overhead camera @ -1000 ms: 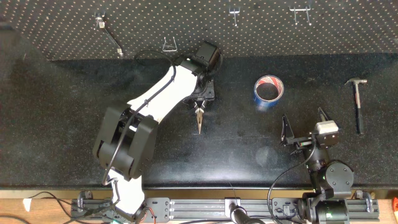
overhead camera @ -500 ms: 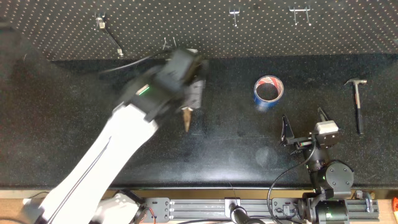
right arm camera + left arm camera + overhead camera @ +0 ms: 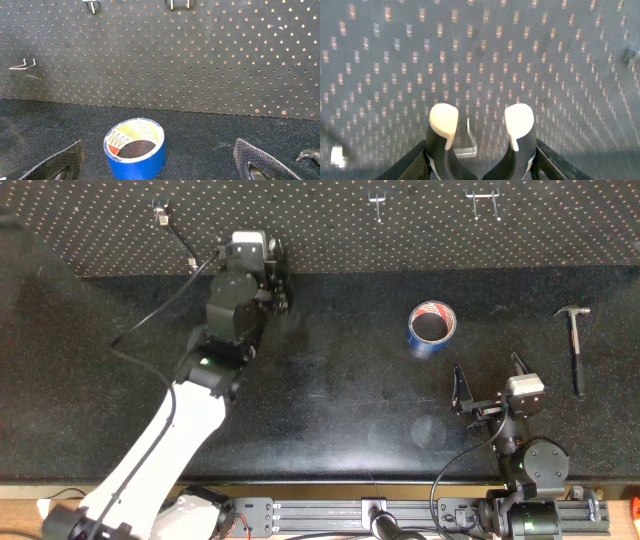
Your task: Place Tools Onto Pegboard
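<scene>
- Left gripper [image 3: 481, 161]: my working arm, held up against the pegboard [image 3: 545, 50]. Its fingers are clamped on the pliers [image 3: 519, 122], whose two cream-tipped handles stand splayed ahead of the fingers.
- Wire hook [image 3: 468, 142]: it shows between the handles, just beyond them. The board here is blurred, so I cannot tell whether either handle bears on it.
- Step in hand, as I judge it: hanging the pliers. Next I must ease the handles over the hook, lower until it carries the weight, and only then release.
- Right gripper [image 3: 489, 372]: it sits near its base, fingers wide, holding nothing.
- Tape roll [image 3: 432, 327] and hammer [image 3: 575, 345]: both lie unhung on the black table [image 3: 330, 410], well apart from each other.
- Far hooks [image 3: 377, 200] [image 3: 483, 200]: both are bare, and nothing stands in front of them.
</scene>
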Available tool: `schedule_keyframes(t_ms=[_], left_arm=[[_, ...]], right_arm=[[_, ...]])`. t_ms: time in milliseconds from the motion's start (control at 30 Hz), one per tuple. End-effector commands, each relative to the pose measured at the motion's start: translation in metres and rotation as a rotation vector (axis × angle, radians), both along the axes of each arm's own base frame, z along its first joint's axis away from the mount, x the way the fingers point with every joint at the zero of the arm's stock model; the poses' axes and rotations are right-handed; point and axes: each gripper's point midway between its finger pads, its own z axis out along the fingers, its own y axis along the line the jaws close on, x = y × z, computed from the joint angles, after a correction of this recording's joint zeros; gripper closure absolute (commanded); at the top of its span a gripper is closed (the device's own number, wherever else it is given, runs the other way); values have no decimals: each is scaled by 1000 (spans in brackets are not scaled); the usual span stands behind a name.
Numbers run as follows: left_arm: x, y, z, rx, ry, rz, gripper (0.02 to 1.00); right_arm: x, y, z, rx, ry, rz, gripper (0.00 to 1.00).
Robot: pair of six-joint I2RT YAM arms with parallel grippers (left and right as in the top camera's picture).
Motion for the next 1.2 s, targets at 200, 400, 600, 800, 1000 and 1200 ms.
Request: schedule_keyframes(t_ms=[200, 400, 600, 800, 1000, 1200], left_arm=[[35, 25, 23, 23, -164, 84, 991], [46, 25, 30, 9, -231, 87, 991], [55, 22, 14, 14, -215, 84, 991], [62, 20, -3, 32, -194, 81, 989], [70, 18, -21, 36, -178, 80, 987], [72, 17, -27, 40, -165, 80, 270]], right_arm=[[0, -1, -1, -11, -1, -3, 25], [0, -1, -1, -11, -1, -3, 25], [0, -1, -1, -11, -1, -3, 25], [0, -1, -1, -11, -1, -3, 25], [0, -1, -1, -11, -1, -3, 25], [0, -1, -1, -11, -1, -3, 25]])
